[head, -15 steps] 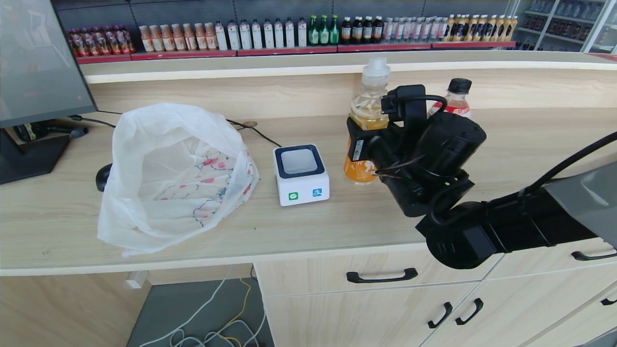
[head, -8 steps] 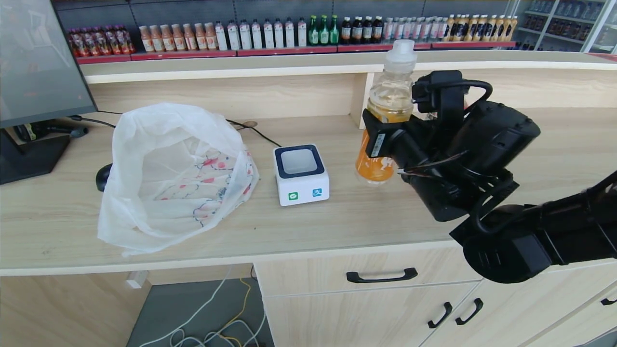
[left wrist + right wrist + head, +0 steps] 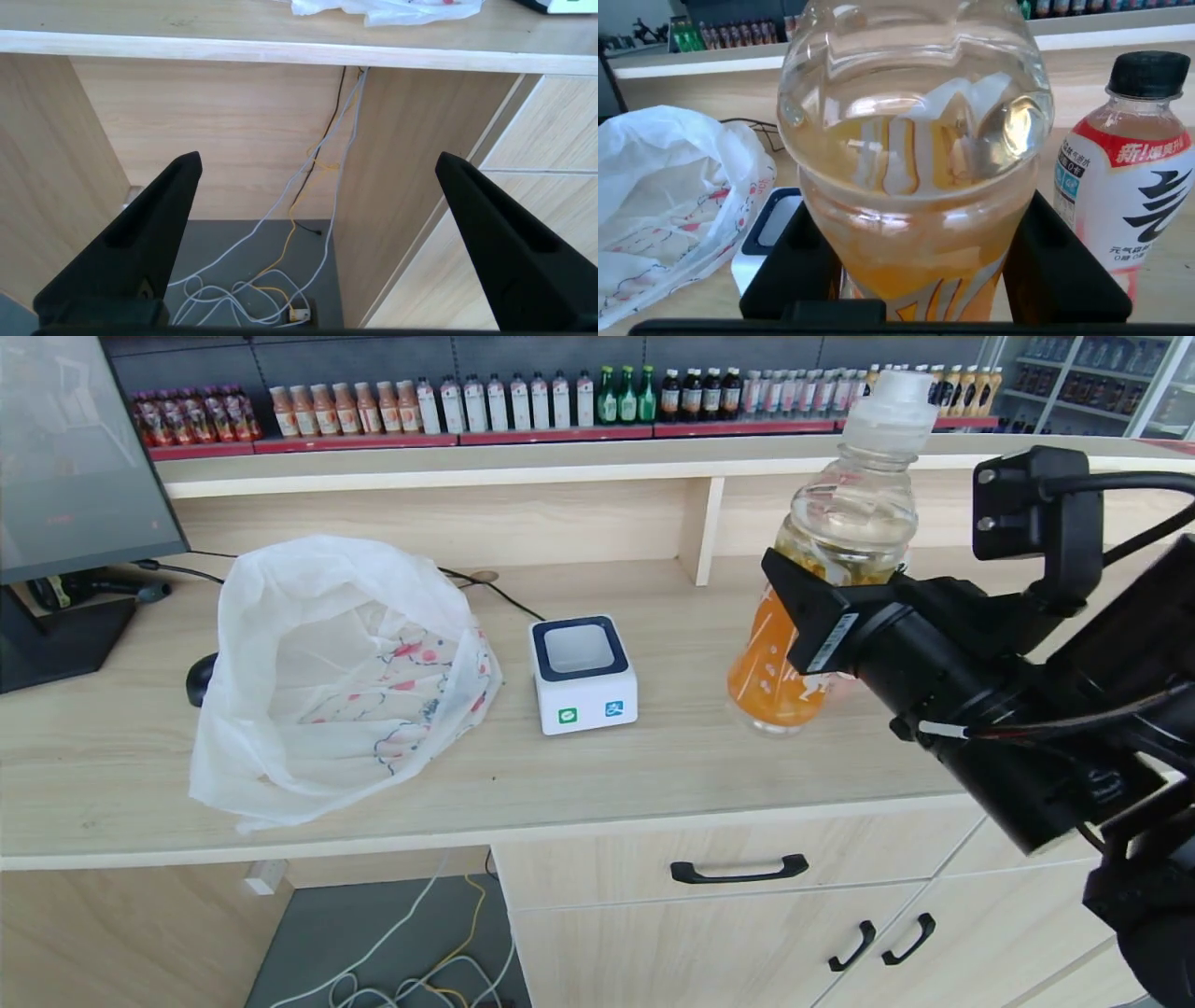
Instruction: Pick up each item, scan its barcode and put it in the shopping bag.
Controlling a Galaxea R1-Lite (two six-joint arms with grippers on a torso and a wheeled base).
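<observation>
The right fingers [image 3: 817, 616] gripped a tall juice bottle [image 3: 845, 518] over the bench [image 3: 653, 765], left fingers [image 3: 131, 252] spread open; swung low, it could strike the scanner [image 3: 583, 672]

Wood counter [image 3: 653, 765], raised ledge along the back, upright divider [image 3: 709, 527] under the ledge. Monitor [image 3: 75, 448] on a dark stand at far left. Black mouse [image 3: 199, 679] near the stand. Black cable [image 3: 495, 590] runs across the back of the counter. Drawers below with black handles [image 3: 739, 872]. Loose wires [image 3: 411, 971] on the floor in the open bay. Red shelf [image 3: 560, 431] behind, rows of drinks on it.
</observation>
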